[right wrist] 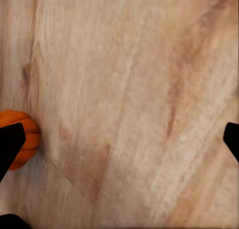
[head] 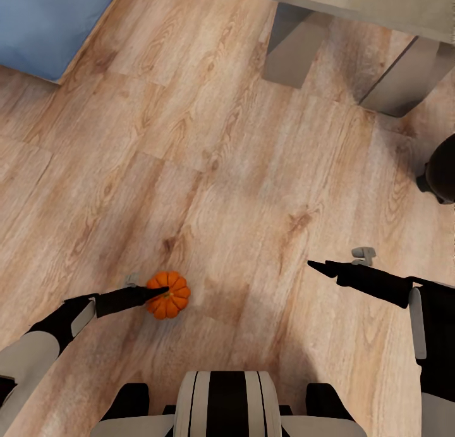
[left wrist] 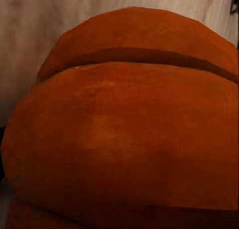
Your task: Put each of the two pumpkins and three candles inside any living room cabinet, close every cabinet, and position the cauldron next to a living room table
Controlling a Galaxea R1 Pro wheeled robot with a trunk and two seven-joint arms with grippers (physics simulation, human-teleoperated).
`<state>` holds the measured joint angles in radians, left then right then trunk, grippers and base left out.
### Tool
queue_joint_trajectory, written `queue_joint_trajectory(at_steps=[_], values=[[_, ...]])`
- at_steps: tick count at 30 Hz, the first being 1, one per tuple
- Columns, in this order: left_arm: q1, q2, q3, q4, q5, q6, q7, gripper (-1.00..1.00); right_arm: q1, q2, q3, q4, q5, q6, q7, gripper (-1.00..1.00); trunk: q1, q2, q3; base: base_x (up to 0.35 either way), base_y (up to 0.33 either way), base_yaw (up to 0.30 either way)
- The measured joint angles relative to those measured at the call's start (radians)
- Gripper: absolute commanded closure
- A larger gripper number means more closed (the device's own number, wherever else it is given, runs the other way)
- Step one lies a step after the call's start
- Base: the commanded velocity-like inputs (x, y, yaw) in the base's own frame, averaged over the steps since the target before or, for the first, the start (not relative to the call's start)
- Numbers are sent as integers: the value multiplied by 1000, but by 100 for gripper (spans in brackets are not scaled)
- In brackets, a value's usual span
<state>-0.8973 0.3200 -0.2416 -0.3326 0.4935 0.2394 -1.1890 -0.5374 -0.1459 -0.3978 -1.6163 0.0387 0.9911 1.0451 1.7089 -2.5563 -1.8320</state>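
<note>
Left gripper (head: 161, 291) sits right at one pumpkin (head: 169, 295), fingertips over its near flank in the head view; the left wrist view shows orange ribbed skin pressed close to the lens. Whether the jaws are clamped on it or merely reaching I cannot tell, as the fingers are masked by the fruit. The pumpkin appears to be just above or on the wood floor (head: 240, 190), so likely a pick in progress or freshly made. Right gripper (head: 319, 267) hovers well apart from the pumpkin, over bare boards, carrying nothing; the right wrist view shows its two dark fingers (right wrist: 10, 144) spread wide with floor between them. Beyond the right gripper and outboard, a black round object at the frame edge is probably the cauldron (head: 443, 171), near the pale table legs (head: 294, 48). Judgement: early stage. No cabinet or candles visible here; stowing, closing and cauldron placement all seem outstanding.
</note>
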Motion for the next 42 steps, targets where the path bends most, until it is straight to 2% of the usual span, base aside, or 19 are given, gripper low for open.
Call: queue_joint_trajectory(at_steps=[5, 15, 19, 22, 26, 36, 40, 42], values=[[1, -19, -6, 0, -4, -6, 4, 100, 0, 0, -1, 0, 0, 3, 1, -100, 0, 0, 0, 0, 0, -34], [2, -23, -9, -4, -8, -11, 5, 100, 1, 0, 0, 0, 0, 5, 1, -100, 0, 0, 0, 0, 0, -3], [4, -22, -9, -15, -9, -14, -9, 100, 1, 0, 0, 0, 0, 4, 1, -100, 0, 0, 0, 0, 0, 0], [9, -18, -5, -50, -7, -28, -51, 100, 1, 0, 1, 0, 0, 2, 0, -100, 0, 0, 0, 0, 0, 0], [13, -20, -9, -76, -8, -32, -68, 100, 1, 0, 1, 0, 0, 1, 0, -100, 0, 0, 0, 0, 0, 0], [14, -21, 0, -85, -2, -22, -73, 100, 1, 0, -1, 0, 0, -2, -4, -100, -4, 2, 39, 0, 0, 0], [14, -23, 14, -83, 18, 35, -62, 100, 1, -3, -2, 1, 3, -4, -7, -100, -6, 3, 54, 0, 0, 0], [13, -23, 30, -84, 35, 86, -49, 100, 1, -2, -3, 1, 3, -8, -7, -100, -7, 4, 62, 0, 0, 0]])
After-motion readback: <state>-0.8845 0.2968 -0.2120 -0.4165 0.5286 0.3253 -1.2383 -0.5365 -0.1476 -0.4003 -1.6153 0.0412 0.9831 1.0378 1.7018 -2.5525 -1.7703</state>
